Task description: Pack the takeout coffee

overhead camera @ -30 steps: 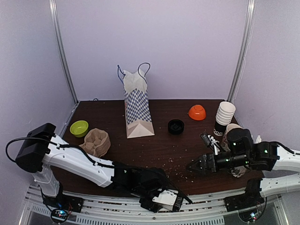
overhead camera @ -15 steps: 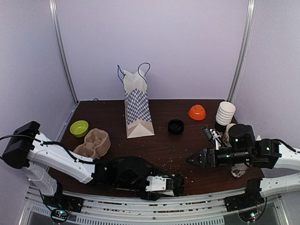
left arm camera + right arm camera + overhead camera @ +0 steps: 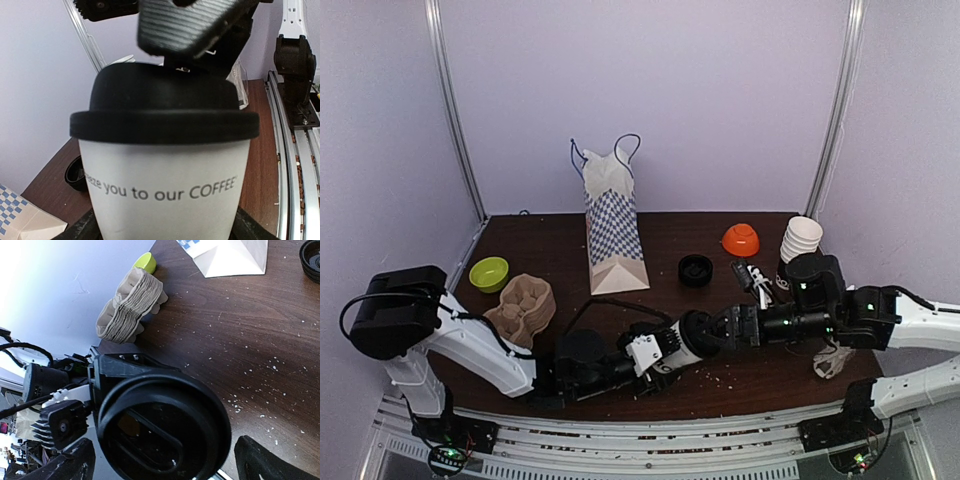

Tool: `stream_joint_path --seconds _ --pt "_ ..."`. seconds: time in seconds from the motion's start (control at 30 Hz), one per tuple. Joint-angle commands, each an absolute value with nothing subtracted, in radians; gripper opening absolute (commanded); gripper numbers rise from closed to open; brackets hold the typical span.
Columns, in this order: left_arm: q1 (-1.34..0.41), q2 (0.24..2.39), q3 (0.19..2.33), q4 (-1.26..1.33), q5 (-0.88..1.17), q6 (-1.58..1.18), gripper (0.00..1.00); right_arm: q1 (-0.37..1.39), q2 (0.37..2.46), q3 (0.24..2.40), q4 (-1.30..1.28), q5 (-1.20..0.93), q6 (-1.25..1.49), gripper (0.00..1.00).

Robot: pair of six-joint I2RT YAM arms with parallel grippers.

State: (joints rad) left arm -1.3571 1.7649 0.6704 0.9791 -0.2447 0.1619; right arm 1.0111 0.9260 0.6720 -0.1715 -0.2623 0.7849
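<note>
The takeout coffee (image 3: 165, 190) is a white paper cup with grey print and a black lid (image 3: 165, 430). My left gripper (image 3: 162, 231) is shut on the cup's lower sides. In the top view it holds the cup (image 3: 672, 350) tipped on its side above the front middle of the table, lid pointing right. My right gripper (image 3: 730, 328) faces that lid end-on. In the right wrist view its gripper (image 3: 167, 460) stands open, and its fingers (image 3: 67, 462) flank the lid with gaps on both sides.
A checkered paper bag (image 3: 613, 235) stands open at the back middle. Near it are a black lid (image 3: 696, 270), an orange bowl (image 3: 741, 239) and a stack of lidless cups (image 3: 799, 245). A green bowl (image 3: 489, 273) and stacked pulp carriers (image 3: 523, 305) sit left.
The left arm has swung the cup up from the front edge toward the table's middle. The right gripper has moved left until its open fingers flank the lid.
</note>
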Motion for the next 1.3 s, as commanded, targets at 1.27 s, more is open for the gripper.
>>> stream_joint_path --seconds 1.27 --pt "-1.324 1.974 0.655 1.336 -0.185 0.067 0.98 0.989 1.317 0.799 -0.258 -0.29 0.701 0.73"
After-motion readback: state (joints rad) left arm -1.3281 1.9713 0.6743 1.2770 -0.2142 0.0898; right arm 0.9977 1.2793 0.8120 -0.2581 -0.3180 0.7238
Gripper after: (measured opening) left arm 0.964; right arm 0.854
